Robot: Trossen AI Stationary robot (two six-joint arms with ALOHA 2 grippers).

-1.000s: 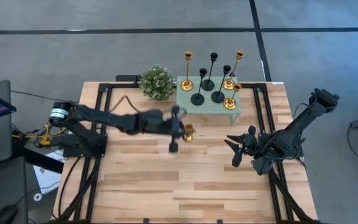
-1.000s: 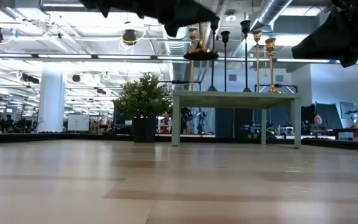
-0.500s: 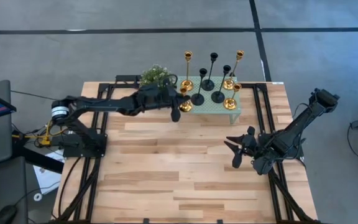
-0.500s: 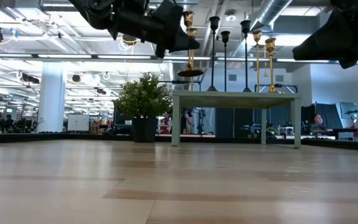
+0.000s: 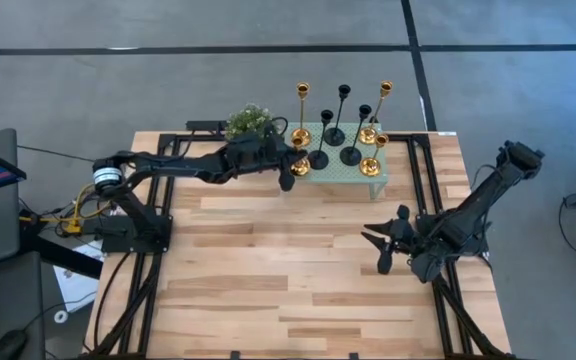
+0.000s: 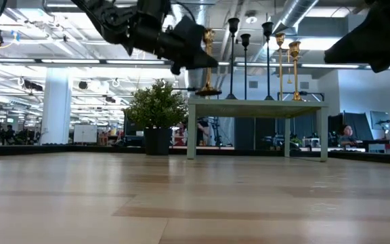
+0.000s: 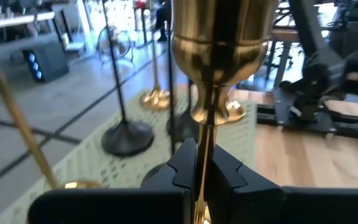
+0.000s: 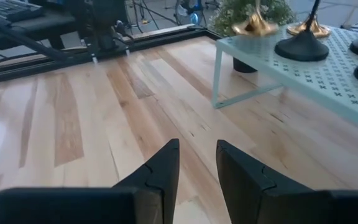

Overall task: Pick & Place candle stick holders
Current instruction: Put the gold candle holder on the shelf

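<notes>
While my left arm reaches flat across the tabletop toward twelve o'clock, my left hand (image 5: 289, 168) is clamped on a gold holder's (image 7: 214, 59) stem, its base at the stand's (image 5: 340, 172) nine o'clock edge. My right hand (image 5: 386, 248) hovers at four o'clock, fingers (image 8: 149, 183) partly apart, empty.

Held holder (image 5: 297, 157): gold, upright, base at the stand's near-left corner.
Other holders (image 5: 351, 130): gold and black, stood upright on the stand.
</notes>
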